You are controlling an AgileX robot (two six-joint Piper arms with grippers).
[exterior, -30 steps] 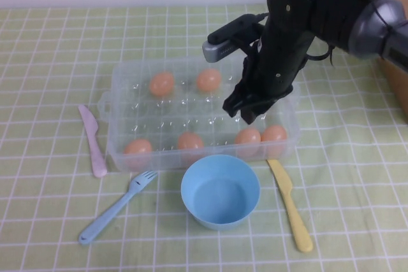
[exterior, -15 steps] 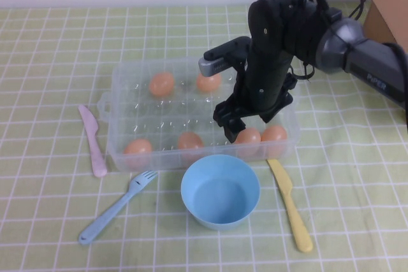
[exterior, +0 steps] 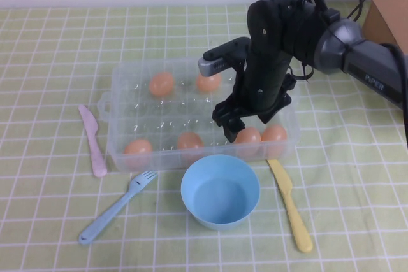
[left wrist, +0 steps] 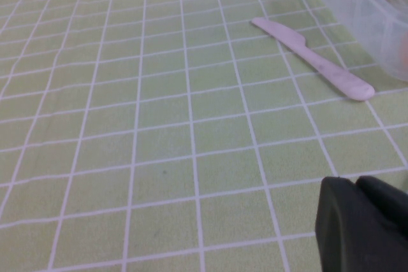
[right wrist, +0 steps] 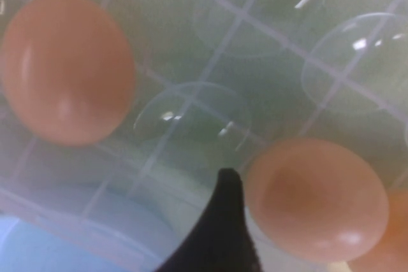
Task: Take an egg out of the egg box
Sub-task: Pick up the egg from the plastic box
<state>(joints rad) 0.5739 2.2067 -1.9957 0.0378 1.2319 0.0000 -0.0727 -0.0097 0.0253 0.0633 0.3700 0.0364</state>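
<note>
I am seeing the right gripper [exterior: 234, 127] hanging low over the egg box [exterior: 127, 87], at the centre-right of the high frame. Its fingers are standing wide open and are holding nothing; one dark fingertip [right wrist: 223, 221] is sitting just beside the egg [exterior: 248, 136]. This egg is smooth, matte, orange-tan, resting in a front cell beside another one. The left gripper [left wrist: 363, 224] is staying over the checked cloth near the pink knife [left wrist: 312, 58]; I cannot tell its opening.

Left pincer [left wrist: 363, 221] cut off at edge
</note>
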